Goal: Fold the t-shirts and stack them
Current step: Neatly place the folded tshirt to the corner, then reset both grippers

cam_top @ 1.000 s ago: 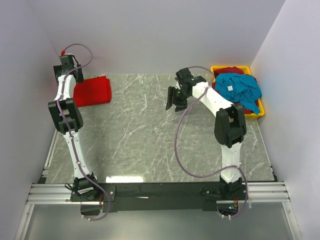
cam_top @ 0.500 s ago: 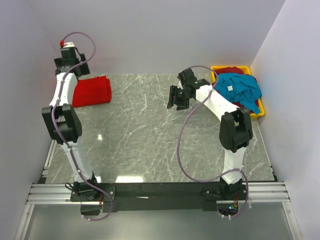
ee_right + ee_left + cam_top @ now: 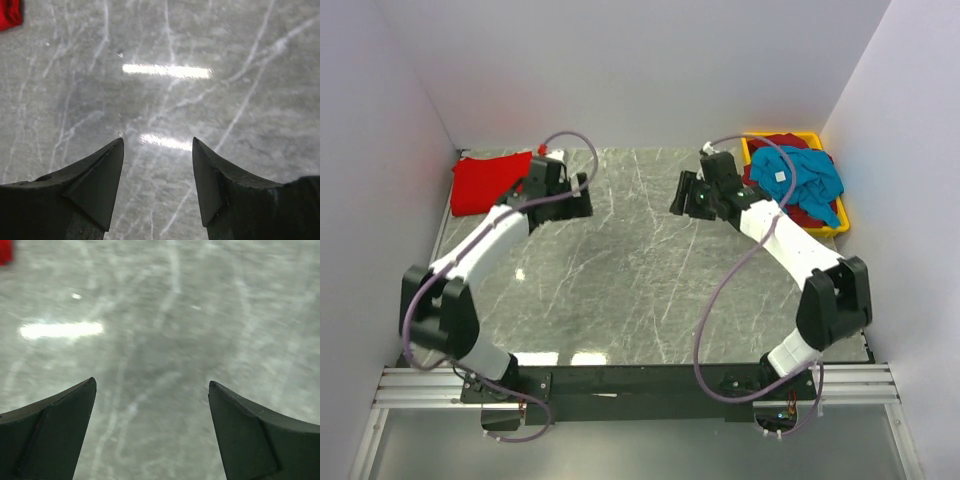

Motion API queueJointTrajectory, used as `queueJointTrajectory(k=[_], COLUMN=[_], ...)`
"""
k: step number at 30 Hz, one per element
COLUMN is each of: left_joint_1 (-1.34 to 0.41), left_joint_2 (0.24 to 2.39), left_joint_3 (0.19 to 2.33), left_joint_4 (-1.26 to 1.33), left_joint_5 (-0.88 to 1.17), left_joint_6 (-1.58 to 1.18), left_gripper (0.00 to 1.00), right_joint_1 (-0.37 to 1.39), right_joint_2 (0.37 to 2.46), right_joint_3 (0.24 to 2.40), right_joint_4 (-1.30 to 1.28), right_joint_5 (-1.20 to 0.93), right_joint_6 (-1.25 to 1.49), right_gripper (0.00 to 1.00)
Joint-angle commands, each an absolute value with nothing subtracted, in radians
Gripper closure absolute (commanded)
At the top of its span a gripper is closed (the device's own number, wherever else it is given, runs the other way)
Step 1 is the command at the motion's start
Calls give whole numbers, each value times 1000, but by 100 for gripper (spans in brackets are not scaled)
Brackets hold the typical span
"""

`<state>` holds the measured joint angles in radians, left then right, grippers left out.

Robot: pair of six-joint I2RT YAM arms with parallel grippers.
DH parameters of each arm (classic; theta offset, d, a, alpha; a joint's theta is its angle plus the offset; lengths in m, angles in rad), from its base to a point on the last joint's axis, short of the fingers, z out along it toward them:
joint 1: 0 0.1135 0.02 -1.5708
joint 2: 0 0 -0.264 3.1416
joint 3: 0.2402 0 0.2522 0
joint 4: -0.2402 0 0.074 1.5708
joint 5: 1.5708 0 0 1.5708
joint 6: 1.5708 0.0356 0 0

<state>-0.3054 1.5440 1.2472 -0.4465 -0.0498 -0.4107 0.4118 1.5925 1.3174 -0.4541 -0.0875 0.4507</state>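
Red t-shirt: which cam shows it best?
Top external. The red t-shirt lies at the far left there, with nearly its whole outline in view. Both wrist views catch only a small red scrap in their top-left corners, and the left wrist's is blurred.

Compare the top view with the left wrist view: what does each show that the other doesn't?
Only the top view shows the yellow bin with the teal shirt and dark red shirt in it, plus the right gripper. Only the left wrist view shows up close that the left gripper is open and holds nothing. Both show the marble table and the red shirt, just a corner sliver in the wrist view.
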Motion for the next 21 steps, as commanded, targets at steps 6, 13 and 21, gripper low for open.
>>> queueJointTrajectory(k=[6,13,21], left_joint_1=[-367,-367,-367], left_joint_2=[1224,1181,1163], left_joint_3=[1101,1083,1046], left_joint_4=[-311,-350,-305], left_joint_5=[-37,-38,6], left_joint_6=[-479,-440,-483], left_gripper=[0,1,0], right_joint_1=[425,440,453], right_joint_2=[1395,1295,1210], right_joint_3=[1089,994,943], right_joint_4=[-315,-284,-293], right_joint_5=[-2,51,126], right_joint_6=[505,543,583], right_gripper=[36,36,36])
